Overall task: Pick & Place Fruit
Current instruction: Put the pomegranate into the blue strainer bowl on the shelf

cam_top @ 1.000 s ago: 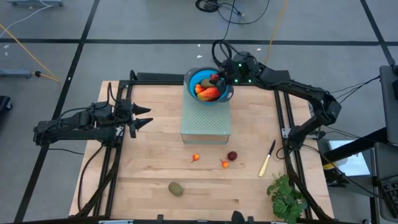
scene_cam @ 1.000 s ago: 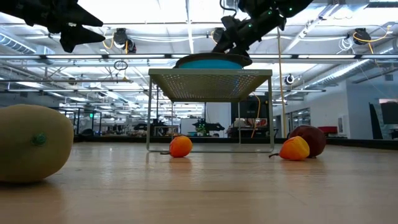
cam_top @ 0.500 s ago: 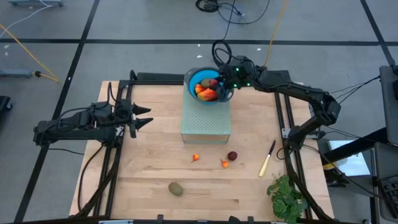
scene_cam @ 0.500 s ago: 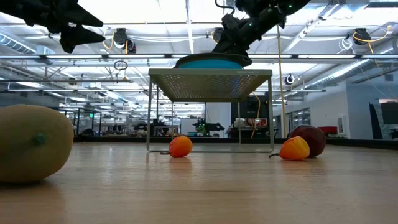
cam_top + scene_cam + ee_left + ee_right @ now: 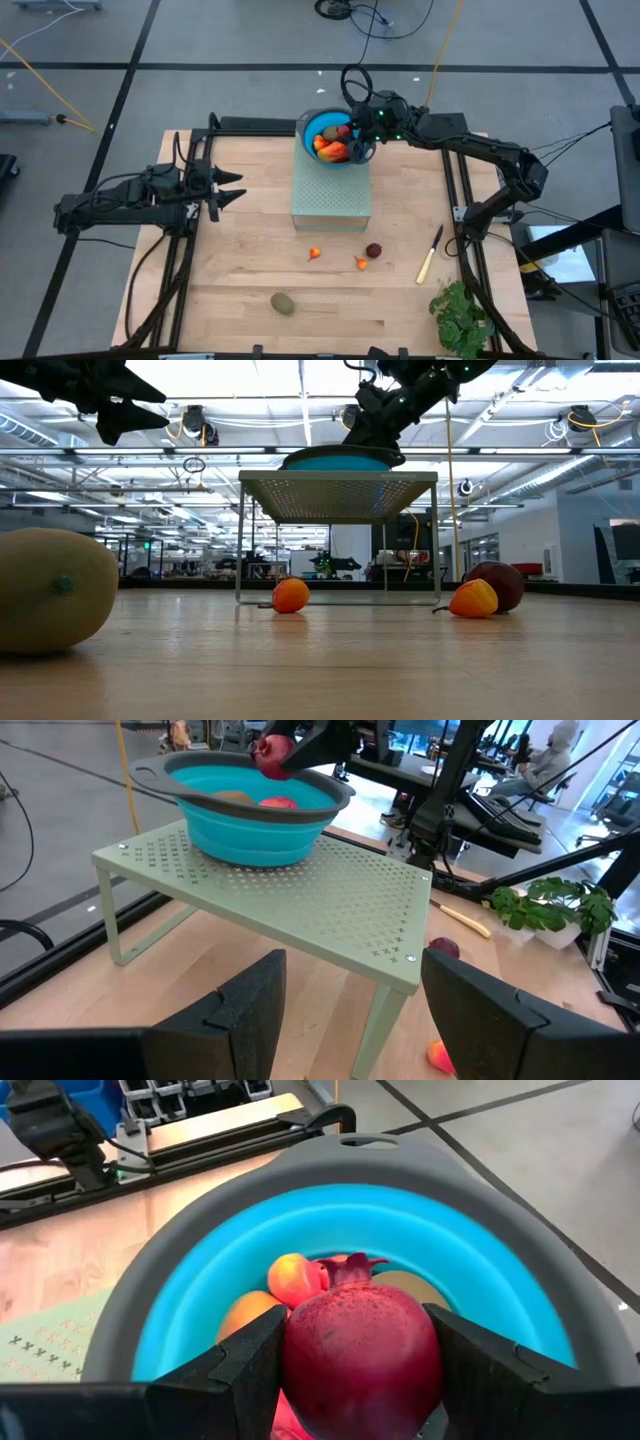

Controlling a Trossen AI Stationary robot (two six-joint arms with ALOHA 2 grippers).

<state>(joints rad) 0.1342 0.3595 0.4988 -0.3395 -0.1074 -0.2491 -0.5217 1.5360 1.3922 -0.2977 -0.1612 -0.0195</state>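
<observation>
Right end effector (image 5: 352,135) sat over the blue bowl (image 5: 309,128), clamped on a dark red pomegranate (image 5: 360,1348). Right wrist view: pomegranate filled the gap between both fingers (image 5: 245,1370), touching each, just above the bowl's inside. Directly beneath and beyond the held fruit lay an orange-red piece (image 5: 294,1278), an orange piece (image 5: 243,1317) and a brownish one (image 5: 412,1289), all in the bowl. Left wrist view showed the pomegranate (image 5: 271,752) at rim height of the bowl (image 5: 250,820), held by the right arm's fingers.

Bowl stood on a pale green perforated rack (image 5: 331,195), at the rack's far end, under the right end effector.

Well away from the right end effector, on the wooden table (image 5: 240,290) past the rack's near edge: a small orange fruit (image 5: 314,254), a second small orange fruit (image 5: 361,263) and a dark red round fruit (image 5: 373,250); the last two were almost touching. Low view: orange fruit (image 5: 290,595) near the rack leg, orange one (image 5: 474,599) in front of the dark red one (image 5: 500,584). Brownish-green oval fruit (image 5: 283,302) lay farthest off, near the table's front edge.

Left end effector (image 5: 228,188) hovered at the table's left side, fingers (image 5: 254,1010) apart, nothing between them, well apart from every fruit. It faced the rack.

Yellow-handled knife (image 5: 430,255) and leafy green bunch (image 5: 460,315) lay at the table's right front, under the right arm's reach, away from its end effector.
</observation>
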